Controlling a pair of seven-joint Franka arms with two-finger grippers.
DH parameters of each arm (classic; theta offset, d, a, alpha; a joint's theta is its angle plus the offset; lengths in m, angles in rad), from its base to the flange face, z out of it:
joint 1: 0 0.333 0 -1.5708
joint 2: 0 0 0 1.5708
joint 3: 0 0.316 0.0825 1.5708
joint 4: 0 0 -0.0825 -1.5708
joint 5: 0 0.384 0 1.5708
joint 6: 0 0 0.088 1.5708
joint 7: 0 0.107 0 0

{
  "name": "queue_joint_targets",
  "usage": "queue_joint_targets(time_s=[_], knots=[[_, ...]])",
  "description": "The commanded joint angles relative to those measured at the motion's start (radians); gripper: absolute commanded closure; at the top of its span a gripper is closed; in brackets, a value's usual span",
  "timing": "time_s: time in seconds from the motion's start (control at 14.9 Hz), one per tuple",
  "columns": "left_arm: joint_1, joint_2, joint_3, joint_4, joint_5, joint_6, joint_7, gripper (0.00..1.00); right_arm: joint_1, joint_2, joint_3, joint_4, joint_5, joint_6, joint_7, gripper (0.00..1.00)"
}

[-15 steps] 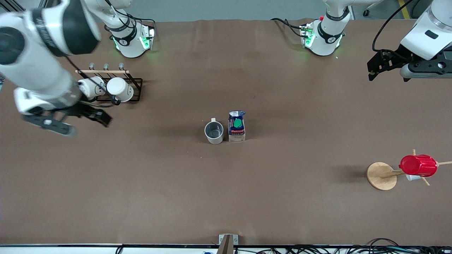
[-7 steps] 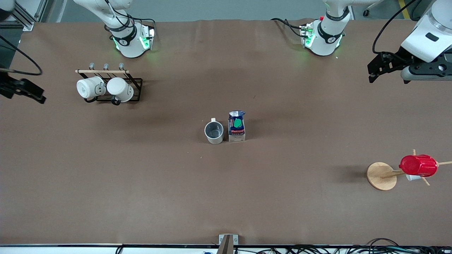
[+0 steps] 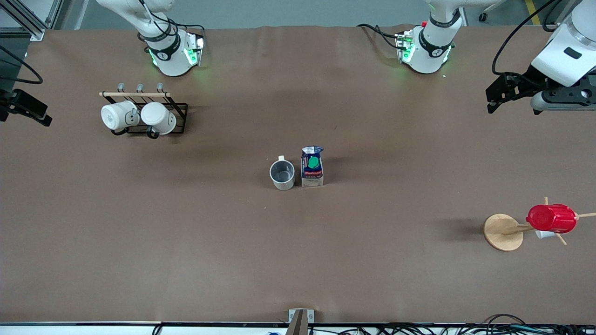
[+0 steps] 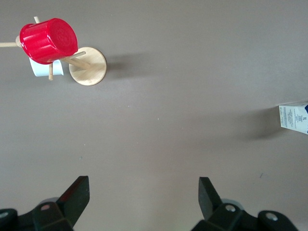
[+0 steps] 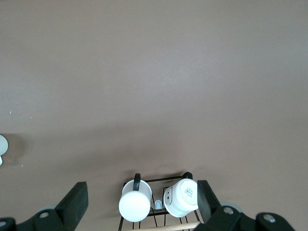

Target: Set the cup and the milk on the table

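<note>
The beige-grey cup (image 3: 282, 174) stands upright at the middle of the brown table (image 3: 186, 260), handle up in the front view. The blue and white milk (image 3: 312, 166) stands right beside it, toward the left arm's end; one edge of it shows in the left wrist view (image 4: 294, 117). My left gripper (image 3: 494, 95) hangs open and empty over the left arm's end of the table, its fingers wide apart in the left wrist view (image 4: 143, 192). My right gripper (image 3: 30, 110) is open and empty over the right arm's end, above the mug rack in the right wrist view (image 5: 142, 197).
A black wire rack (image 3: 179, 108) with two white mugs (image 3: 116, 116) lies near the right arm's base and shows in the right wrist view (image 5: 182, 197). A wooden stand (image 3: 503, 231) bearing a red ribbed cup (image 3: 551, 218) is at the left arm's end.
My right arm has swung up and away from beside the mug rack toward its end of the table. My left gripper has barely shifted. Cup and milk have not moved.
</note>
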Motion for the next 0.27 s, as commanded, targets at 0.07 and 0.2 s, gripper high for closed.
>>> queue_joint_targets(time_s=[0.07, 0.2], knots=[[0.011, 0.008, -0.004, 0.03, -0.014, -0.017, 0.012, 0.0, 0.009, -0.002, -0.01, 0.004, 0.013, -0.011, -0.015, 0.0], [0.011, 0.006, -0.004, 0.03, -0.015, -0.031, 0.012, 0.0, 0.009, -0.002, -0.009, 0.004, 0.013, -0.017, -0.015, 0.0]])
